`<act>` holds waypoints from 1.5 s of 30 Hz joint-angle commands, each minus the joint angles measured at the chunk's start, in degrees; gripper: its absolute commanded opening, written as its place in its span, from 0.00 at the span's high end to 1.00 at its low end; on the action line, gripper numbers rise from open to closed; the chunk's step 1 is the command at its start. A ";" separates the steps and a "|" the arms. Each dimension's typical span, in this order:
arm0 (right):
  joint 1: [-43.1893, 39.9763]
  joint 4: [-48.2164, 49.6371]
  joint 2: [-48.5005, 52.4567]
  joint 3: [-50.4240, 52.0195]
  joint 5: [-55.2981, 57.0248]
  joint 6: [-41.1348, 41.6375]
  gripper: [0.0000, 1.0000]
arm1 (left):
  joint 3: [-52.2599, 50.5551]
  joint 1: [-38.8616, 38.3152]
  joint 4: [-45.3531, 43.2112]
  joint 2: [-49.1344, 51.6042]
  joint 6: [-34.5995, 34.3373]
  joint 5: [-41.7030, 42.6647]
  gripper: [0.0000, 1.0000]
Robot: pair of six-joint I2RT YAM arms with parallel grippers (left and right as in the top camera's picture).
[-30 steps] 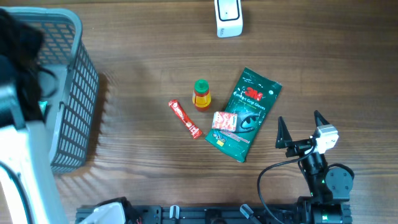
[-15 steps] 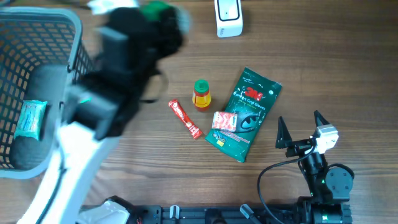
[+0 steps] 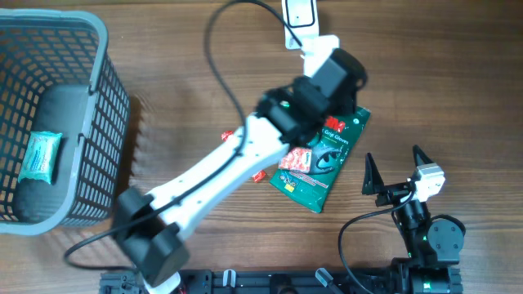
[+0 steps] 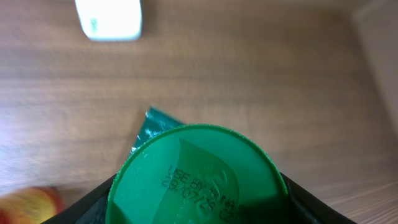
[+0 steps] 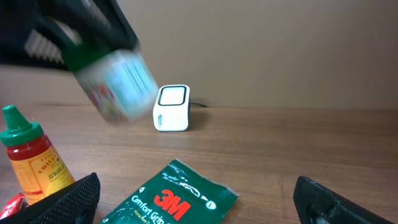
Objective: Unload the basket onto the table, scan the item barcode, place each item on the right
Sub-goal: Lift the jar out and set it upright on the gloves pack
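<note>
Over the desk's (image 3: pixel 188 49) far side, one green-lidded jar (image 4: pixel 196 177) sat clamped in my left pincer (image 3: pixel 323 53), axis tilted, scanner (image 3: pixel 300 20) just ahead; my right pincer (image 3: pixel 393 155), jaws apart, lay farther off.

Left arm (image 3: pixel 221 167) reaches long across the counter (image 3: pixel 180 82), white link angled up toward the scanner (image 3: pixel 300 18), black wrist just below-right of it. Left gripper (image 3: pixel 341 67) is clamped on a green-lidded container (image 4: pixel 196 180), fingers (image 4: pixel 93 208) either side of the lid, held in the air short of the scanner. Right arm (image 3: pixel 425 233) sits folded, well apart from the scanner. Right gripper (image 3: pixel 394 163) is empty, fingers (image 5: pixel 65 199) spread wide, pointing toward the scanner.
</note>
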State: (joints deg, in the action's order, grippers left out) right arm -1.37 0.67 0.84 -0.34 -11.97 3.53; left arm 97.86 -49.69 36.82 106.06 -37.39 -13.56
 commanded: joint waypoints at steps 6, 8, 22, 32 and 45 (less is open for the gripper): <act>0.24 0.20 -0.57 0.04 0.35 -0.52 0.00 | 0.57 -2.34 -0.46 9.79 -0.35 -0.39 0.37; 0.24 0.20 -0.57 0.04 0.35 -0.52 0.00 | 0.57 -2.25 -0.44 11.26 -0.35 -0.87 0.37; 0.24 0.20 -0.57 0.04 0.35 -0.55 0.00 | 0.57 -2.21 0.00 18.36 -0.33 -3.41 0.29; 0.24 0.20 -0.57 0.04 0.35 -0.52 0.00 | 4.52 -2.16 1.57 5.88 4.11 -6.01 0.00; 0.24 0.20 -0.57 0.04 0.35 -0.52 0.00 | 5.18 6.27 3.69 -17.94 8.92 -22.43 0.00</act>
State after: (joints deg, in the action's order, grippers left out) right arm -1.37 0.67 0.84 -0.36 -11.97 3.53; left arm 102.89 -48.03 38.94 92.12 -30.48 -26.57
